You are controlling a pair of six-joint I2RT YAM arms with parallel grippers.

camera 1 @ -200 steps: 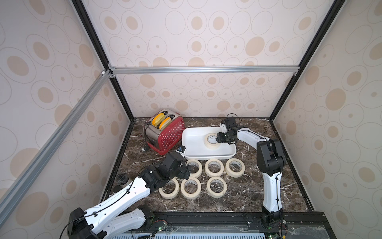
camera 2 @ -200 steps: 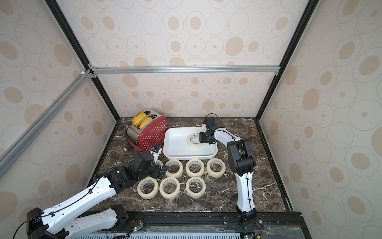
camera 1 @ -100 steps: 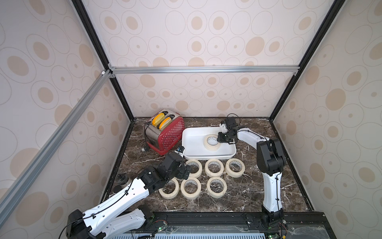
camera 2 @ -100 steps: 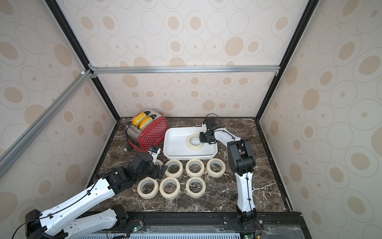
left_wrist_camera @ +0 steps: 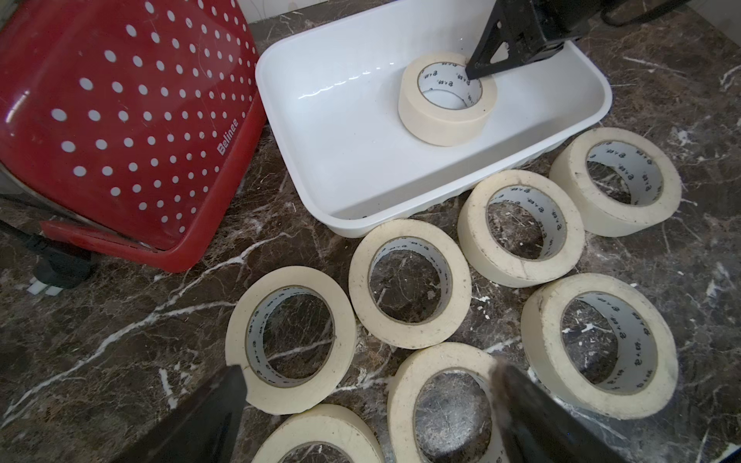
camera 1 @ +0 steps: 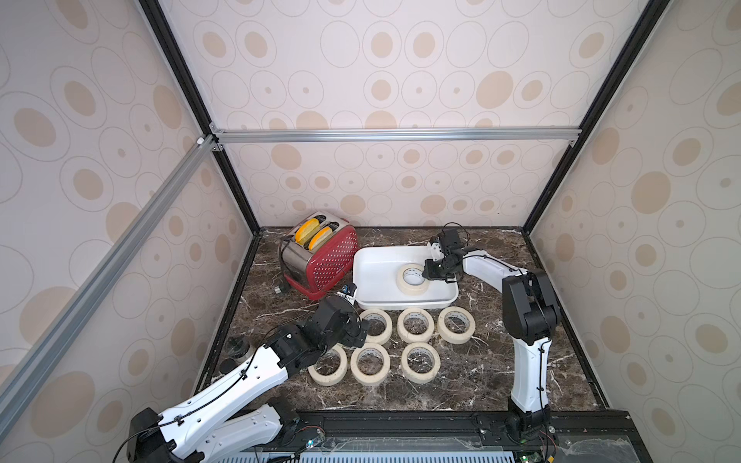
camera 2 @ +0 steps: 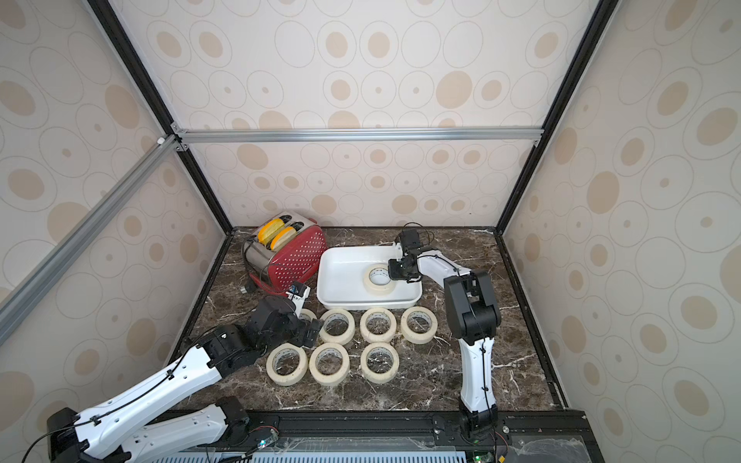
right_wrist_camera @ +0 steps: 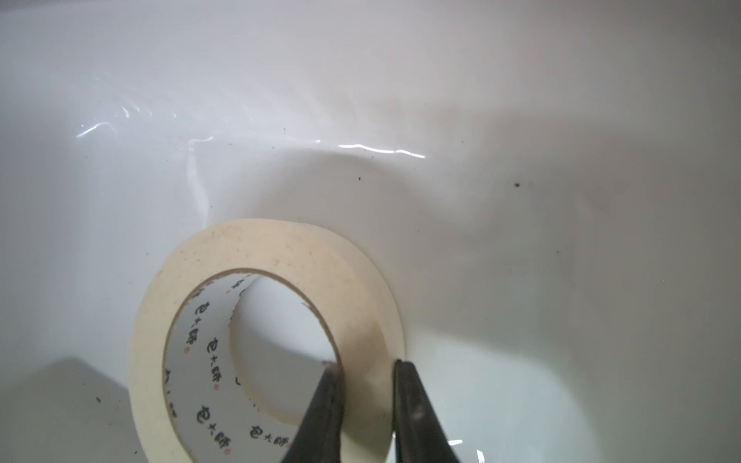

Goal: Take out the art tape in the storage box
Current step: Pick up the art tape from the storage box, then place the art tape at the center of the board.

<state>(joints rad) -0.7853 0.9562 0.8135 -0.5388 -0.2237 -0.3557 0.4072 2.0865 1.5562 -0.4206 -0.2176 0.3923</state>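
eight cream rolls of art tape in all. one roll (camera 1: pixel 412 279) lies flat in the single white storage box (camera 1: pixel 375 266), right of centre in a top view. seven (left_wrist_camera: pixel 409 282) lie flat on the dark marble table (camera 1: pixel 481 373) just below the box, four in a row above three. each is a ring with a white, dark-printed core. the right gripper (right_wrist_camera: pixel 367 368) pinches the boxed roll's wall, one finger inside the core. the left gripper (left_wrist_camera: pixel 369 364), jaws spread wide, hangs over the leftmost table rolls and hides part of them from above. one red toaster (camera 1: pixel 320 260) stands just left of the box.
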